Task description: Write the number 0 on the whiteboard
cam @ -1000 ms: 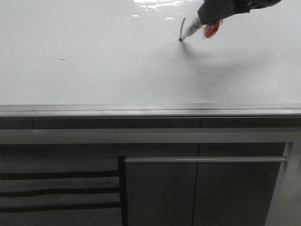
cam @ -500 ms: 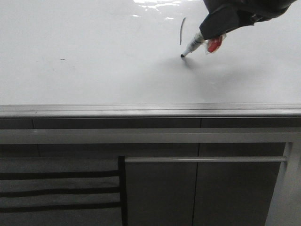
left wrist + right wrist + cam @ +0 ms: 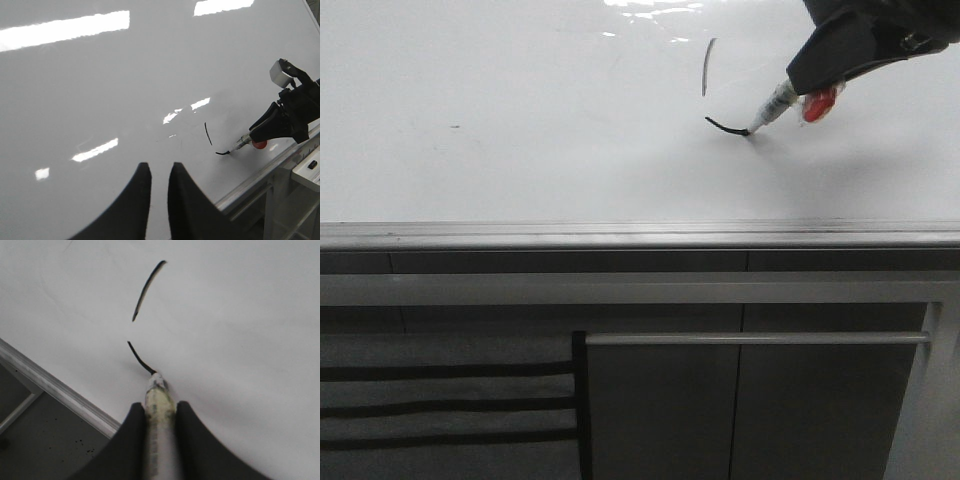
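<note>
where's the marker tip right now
In the front view the marker tip touches the whiteboard at upper right, at the end of the short lower stroke, held by the right gripper.

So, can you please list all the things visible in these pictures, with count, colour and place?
whiteboard: one, glossy white, grey edge strip, fills the table area.
number 0: two black strokes only, unfinished, far right part of the board.
marker: one, pale barrel, tip on the lower stroke.
dark speck: one, left part of the board.
left gripper: black fingers nearly together, holding nothing, above the board.
right gripper: black fingers clamped on the marker.
</note>
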Robot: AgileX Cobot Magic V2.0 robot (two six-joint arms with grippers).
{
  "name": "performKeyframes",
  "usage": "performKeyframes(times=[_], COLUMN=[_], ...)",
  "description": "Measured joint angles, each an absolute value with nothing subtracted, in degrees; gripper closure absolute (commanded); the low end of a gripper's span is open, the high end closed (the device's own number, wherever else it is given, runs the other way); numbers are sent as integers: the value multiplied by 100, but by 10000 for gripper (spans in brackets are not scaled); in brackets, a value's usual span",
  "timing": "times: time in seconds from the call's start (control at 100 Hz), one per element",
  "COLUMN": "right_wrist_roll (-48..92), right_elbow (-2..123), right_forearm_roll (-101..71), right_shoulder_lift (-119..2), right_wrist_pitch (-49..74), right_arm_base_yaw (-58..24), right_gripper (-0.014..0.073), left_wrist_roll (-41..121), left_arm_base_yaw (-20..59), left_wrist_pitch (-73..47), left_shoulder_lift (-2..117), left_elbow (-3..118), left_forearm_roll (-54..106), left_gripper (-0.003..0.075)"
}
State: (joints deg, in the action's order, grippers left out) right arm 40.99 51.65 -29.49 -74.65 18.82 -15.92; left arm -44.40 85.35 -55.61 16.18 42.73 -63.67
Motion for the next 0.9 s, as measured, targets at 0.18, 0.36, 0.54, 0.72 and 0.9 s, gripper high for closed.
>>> performKeyframes(times=[0.18, 0.36, 0.54, 0.72, 0.9], right_wrist_roll=[4075, 4075, 4075, 4075, 4063], right_elbow=[5165, 5165, 5165, 5165, 5300], right_forearm_roll=[-2949, -2949, -2949, -2949, -2949], right_shoulder_lift=[-7465, -7465, -7457, -7405, -7387], right_wrist_pitch=[1848, 1809, 1809, 1845, 1989], right_arm_base_yaw=[-1578, -1578, -1530, -1282, -1079], right_gripper=[641, 641, 641, 641, 641], left_wrist_roll=[-4450, -4450, -4450, -4450, -4450], left_arm_base_yaw=[8535, 8535, 8535, 8535, 8535], left_wrist_pitch=[-5561, -5561, -5561, -5561, -5561], left_shoulder_lift=[1618, 1618, 1618, 1618, 1618], left_elbow=[4273, 4273, 4273, 4273, 4273], left_forearm_roll=[-6367, -6367, -6367, -6367, -6367], left_gripper=[657, 657, 657, 657, 657])
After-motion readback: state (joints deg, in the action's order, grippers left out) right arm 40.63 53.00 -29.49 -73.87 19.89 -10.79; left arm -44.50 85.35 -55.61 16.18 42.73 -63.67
